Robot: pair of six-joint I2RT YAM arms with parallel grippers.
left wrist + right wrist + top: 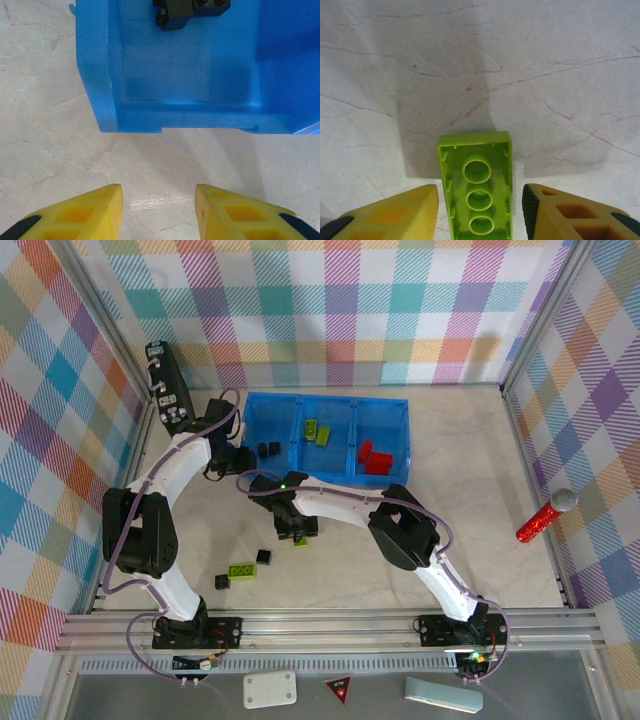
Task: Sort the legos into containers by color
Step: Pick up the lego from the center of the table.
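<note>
An upside-down lime-green lego [476, 165] lies on the table between the fingers of my right gripper [480, 197], which is open with a thin gap on each side. From above, this gripper [297, 529] sits just in front of the blue tray of containers [300, 468]. My left gripper [159, 210] is open and empty over bare table, just outside the tray's left compartment [180, 75], which holds black cubes [190, 10]. The middle compartment holds lime bricks [318, 430] and the right one red bricks [375, 458]. A black cube [263, 556], a green brick [240, 570] and another black cube [221, 582] lie loose.
A black rectangular case [165, 385] stands at the back left beside the left arm. A red glittery microphone [547, 517] lies at the right wall. Checked walls close in the table on three sides.
</note>
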